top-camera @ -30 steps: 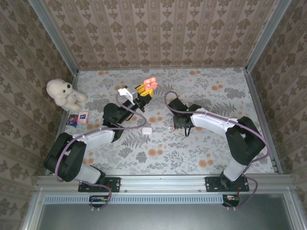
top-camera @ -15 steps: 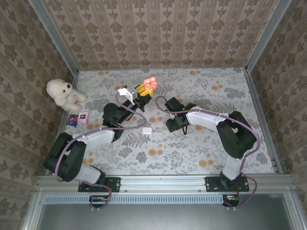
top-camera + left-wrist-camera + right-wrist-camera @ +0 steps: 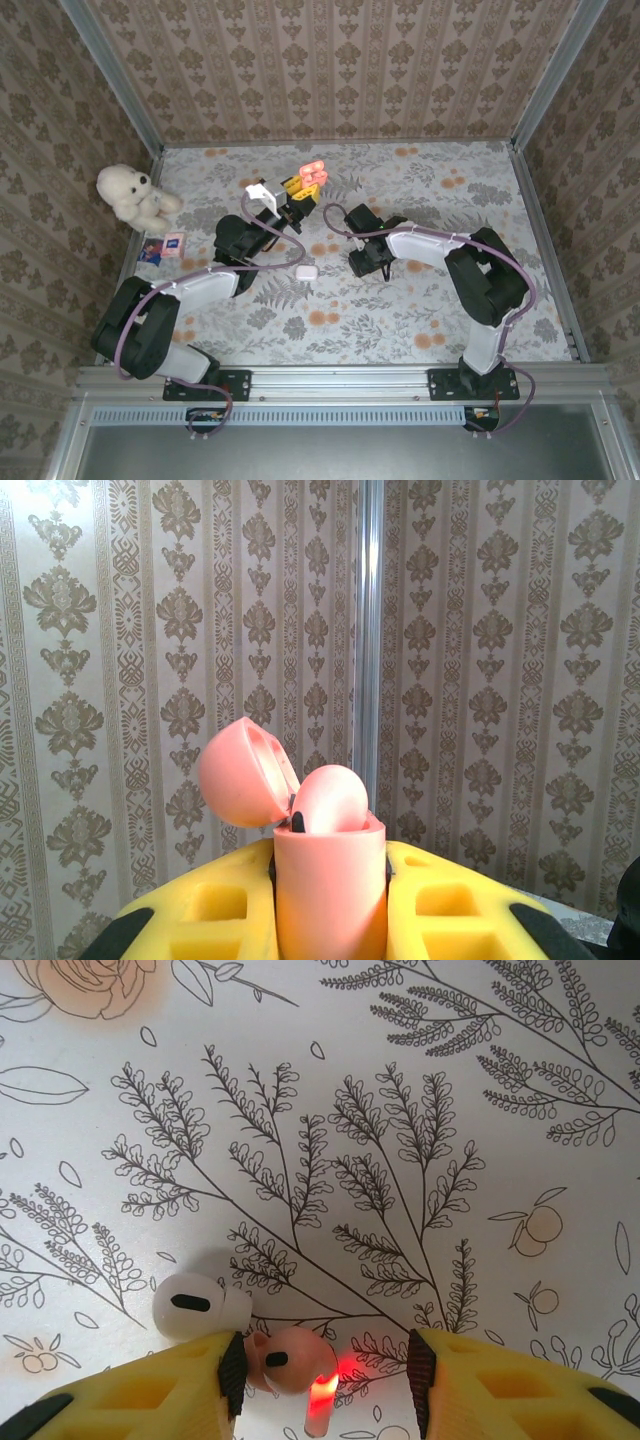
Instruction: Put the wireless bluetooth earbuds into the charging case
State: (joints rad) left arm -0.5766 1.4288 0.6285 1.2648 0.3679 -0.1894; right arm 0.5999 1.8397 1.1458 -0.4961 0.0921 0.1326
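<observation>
My left gripper (image 3: 303,190) is raised above the table and shut on an orange-red charging case (image 3: 330,890). The case's lid (image 3: 245,775) is flipped open, and one orange-red earbud (image 3: 330,800) sits in it. My right gripper (image 3: 325,1390) points down at the table and is open. A second orange-red earbud (image 3: 290,1358) lies between its fingers, against the left pad (image 3: 233,1370), with a gap to the right pad. A white earbud (image 3: 190,1305) lies just outside the left finger. A shut white case (image 3: 306,270) rests on the table between the arms.
A white teddy bear (image 3: 133,194) sits at the far left by the wall. A small blue and pink packet (image 3: 164,246) lies in front of it. Patterned walls enclose the flowered tabletop (image 3: 420,300) on three sides.
The right gripper has shifted a little to the left over the table, and its arm has swung with it. The left arm and the orange-red case have not moved.
</observation>
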